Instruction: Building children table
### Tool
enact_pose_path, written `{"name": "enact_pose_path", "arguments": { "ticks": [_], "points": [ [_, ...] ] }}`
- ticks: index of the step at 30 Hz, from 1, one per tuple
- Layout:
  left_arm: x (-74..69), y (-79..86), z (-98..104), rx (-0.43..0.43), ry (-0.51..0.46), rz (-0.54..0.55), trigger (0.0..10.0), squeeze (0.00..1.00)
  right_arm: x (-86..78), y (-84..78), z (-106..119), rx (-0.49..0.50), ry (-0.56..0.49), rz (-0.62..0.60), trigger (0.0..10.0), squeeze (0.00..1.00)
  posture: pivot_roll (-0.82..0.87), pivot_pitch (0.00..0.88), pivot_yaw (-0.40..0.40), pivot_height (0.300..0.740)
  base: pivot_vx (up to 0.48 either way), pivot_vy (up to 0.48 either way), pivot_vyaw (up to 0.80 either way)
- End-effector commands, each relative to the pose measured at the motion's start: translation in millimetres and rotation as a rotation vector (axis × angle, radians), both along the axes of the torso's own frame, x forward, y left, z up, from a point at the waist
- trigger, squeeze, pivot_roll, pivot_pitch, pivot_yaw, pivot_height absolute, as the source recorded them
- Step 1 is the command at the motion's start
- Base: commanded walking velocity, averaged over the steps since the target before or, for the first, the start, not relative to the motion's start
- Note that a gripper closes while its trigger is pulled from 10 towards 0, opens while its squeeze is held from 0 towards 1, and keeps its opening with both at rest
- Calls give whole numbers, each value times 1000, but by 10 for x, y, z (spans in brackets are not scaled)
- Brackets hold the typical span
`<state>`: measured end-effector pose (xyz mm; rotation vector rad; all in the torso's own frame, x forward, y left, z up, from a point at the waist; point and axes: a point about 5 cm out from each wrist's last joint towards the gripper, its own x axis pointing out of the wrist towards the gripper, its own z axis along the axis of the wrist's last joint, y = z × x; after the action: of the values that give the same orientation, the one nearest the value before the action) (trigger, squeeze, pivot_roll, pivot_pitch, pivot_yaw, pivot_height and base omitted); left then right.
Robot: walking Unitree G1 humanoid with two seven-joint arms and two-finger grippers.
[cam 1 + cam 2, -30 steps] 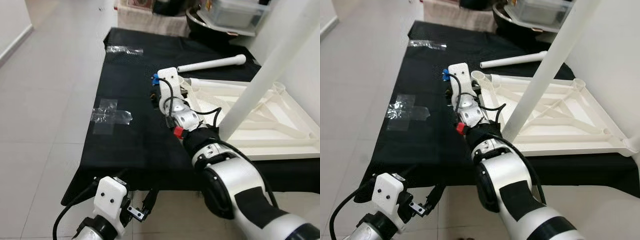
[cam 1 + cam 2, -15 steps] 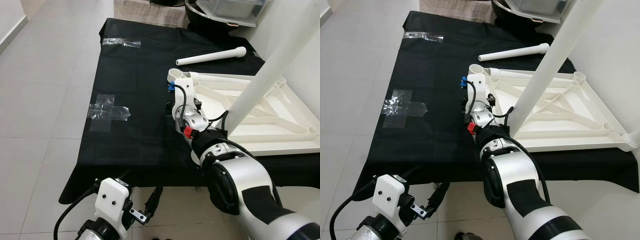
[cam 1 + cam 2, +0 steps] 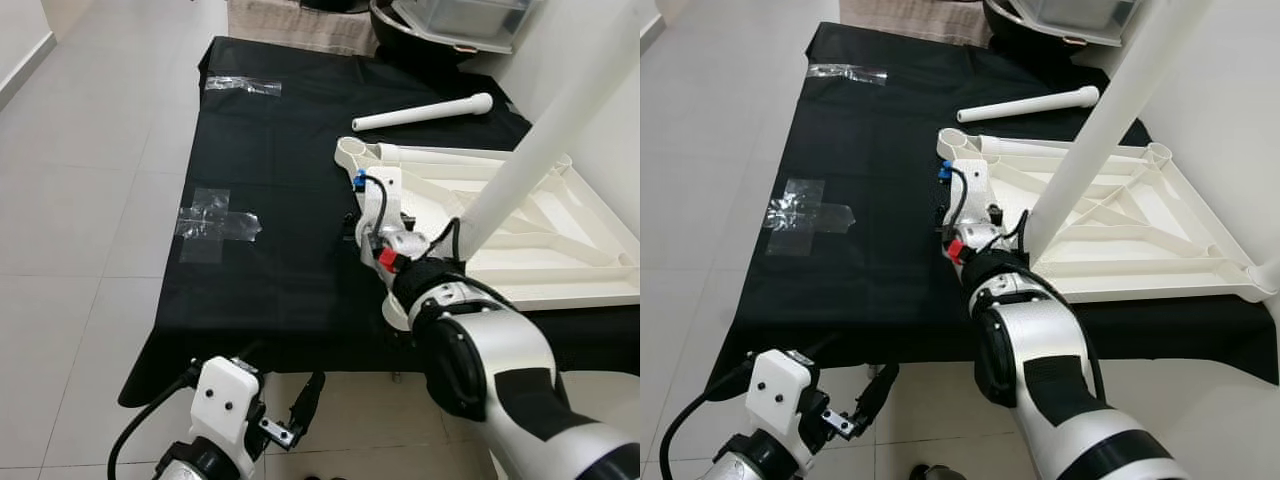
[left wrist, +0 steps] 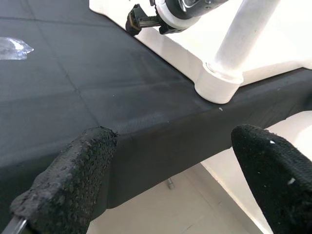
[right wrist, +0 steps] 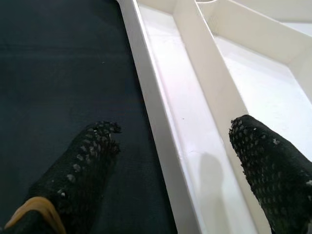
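A white children's table top lies upside down on the right side of a black cloth. One white leg stands fixed in its near corner and rises steeply. A second, loose leg lies on the cloth behind it. An empty corner socket sits at the table top's far left corner. My right arm reaches over the table top's left rim. The right gripper is open, one finger over the cloth and one over the white inner channel. My left gripper hangs open, low before the cloth's front edge.
Two patches of clear tape are stuck on the cloth's left part. Bins and a dark bowl stand behind the cloth. Grey tiled floor spreads out to the left. A white wall rises on the right.
My right arm has swung rightward from the bare cloth to the table top's left rim. The head camera has shifted slightly. The left gripper stays low and open.
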<state>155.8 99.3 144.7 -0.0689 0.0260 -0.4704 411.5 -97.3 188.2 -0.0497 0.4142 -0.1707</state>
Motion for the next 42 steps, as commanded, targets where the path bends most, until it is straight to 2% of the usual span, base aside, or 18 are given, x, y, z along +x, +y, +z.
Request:
{"name": "enact_pose_path", "arguments": {
  "ticks": [1, 3, 4, 7, 11, 17, 18, 20, 21, 25, 29, 35, 42],
  "points": [
    [-31, -27, 8, 4, 6, -3, 10000, 0, -12, -51, -49, 5, 52, 16, 10000, 0, 72, 204, -221, 740, 0, 0, 0],
    [-31, -27, 8, 4, 6, -3, 10000, 0, -12, -51, -49, 5, 52, 16, 10000, 0, 72, 204, -221, 740, 0, 0, 0],
    [-30, -39, 13, 2, 6, 1, 10000, 0, -20, -22, -68, -41, 83, 93, 10000, 0, 57, 213, -229, 740, 0, 0, 0],
    [-30, -39, 13, 2, 6, 1, 10000, 0, -20, -22, -68, -41, 83, 93, 10000, 0, 57, 213, -229, 740, 0, 0, 0],
    [-30, -64, 20, -5, 7, 9, 10000, 0, -43, 19, -128, -160, 117, 187, 10000, 0, 35, 218, -236, 740, 0, 0, 0],
    [-28, -80, 23, -11, 7, 14, 10000, 0, -65, 41, -180, -170, 147, 223, 10000, 0, 24, 219, -241, 740, 0, 0, 0],
    [-26, -89, 23, -12, 7, 15, 10000, 0, -72, 43, -199, -171, 157, 236, 3961, 0, 27, 218, -246, 740, 0, 0, 0],
    [-26, -89, 23, -12, 7, 15, 10000, 0, -72, 43, -199, -171, 157, 236, 3961, 0, 27, 218, -246, 740, 0, 0, 0],
    [-20, -92, 27, -13, 4, 17, 10000, 0, -84, 44, -230, -177, 175, 260, 0, 0, 24, 218, -248, 740, 0, 0, 0],
    [-2, -99, 27, -18, -1, 23, 10000, 0, -113, 20, -294, -138, 227, 292, 0, 0, 10, 210, -245, 740, 0, 0, 0],
    [2, -103, 22, -19, 0, 23, 10000, 0, -108, 9, -284, -145, 227, 302, 0, 0, 10, 209, -245, 740, 0, 0, 0],
    [39, -98, 18, -13, -10, 31, 10000, 0, -100, -94, -264, -143, 255, 350, 0, 0, 11, 202, -242, 740, 0, 0, 0],
    [70, -90, 3, -7, -11, 32, 10000, 0, -134, -116, -308, -155, 317, 449, 0, 0, 9, 187, -230, 740, 0, 0, 0]
  ]
}}
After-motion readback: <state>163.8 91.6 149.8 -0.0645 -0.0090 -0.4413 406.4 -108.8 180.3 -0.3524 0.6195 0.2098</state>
